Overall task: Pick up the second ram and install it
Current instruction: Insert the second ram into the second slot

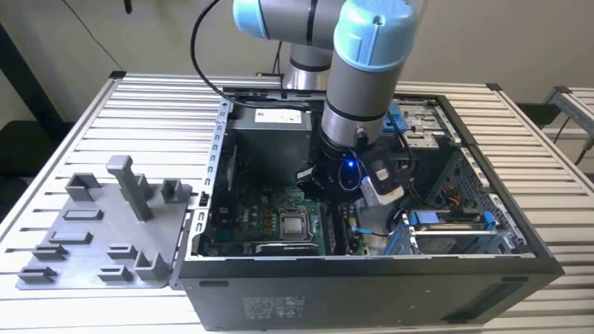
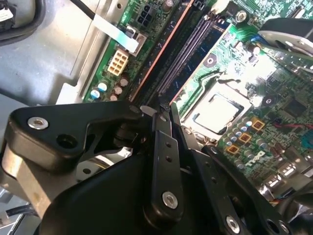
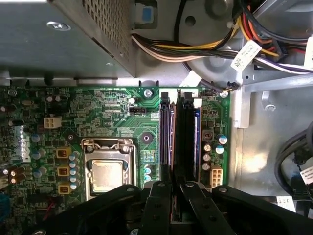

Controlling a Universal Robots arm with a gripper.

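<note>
Exterior view: the arm reaches down into an open computer case (image 1: 390, 278) that stands on a slatted metal surface (image 1: 111, 118), and the tool (image 1: 346, 182) sits low over the motherboard (image 1: 250, 223), just beside the processor socket (image 1: 295, 225). A grey plastic tray (image 1: 93, 236) with upright blocks lies on the surface, to the exterior view's left of the case. In the first wrist view the tool (image 3: 175, 205) has its two black fingers (image 3: 157, 208) drawn close together, with a thin board edge between them that looks like the second ram (image 3: 172, 147); it stands on its long edge in line with the black memory slots (image 3: 188, 137), next to the socket (image 3: 106, 171). Whether it is fully seated I cannot tell. In the second wrist view the fingers (image 2: 164, 161) are nearly closed on that same narrow strip (image 2: 166, 49), directly above the long slots (image 2: 193, 46), with the processor socket beyond them.
</note>
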